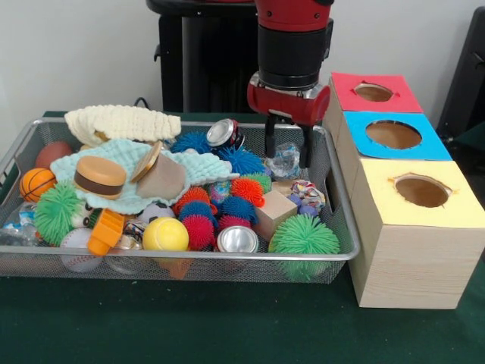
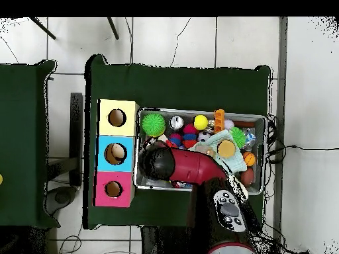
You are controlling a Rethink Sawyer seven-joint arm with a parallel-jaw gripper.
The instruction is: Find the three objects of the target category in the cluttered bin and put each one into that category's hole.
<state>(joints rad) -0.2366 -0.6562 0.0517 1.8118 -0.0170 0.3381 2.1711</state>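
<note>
We see the gripper (image 1: 289, 142) hanging fingers apart, empty, over the far right of the wire bin (image 1: 342, 255), above crumpled clear plastic (image 1: 286, 161).

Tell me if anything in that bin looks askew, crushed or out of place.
A grey-brown object lies on the pale green cloth, a round tan disc leaning against it. A cream cloth droops over the bin's far rim. The rest is just piled clutter; nothing has spilled onto the table.
</note>
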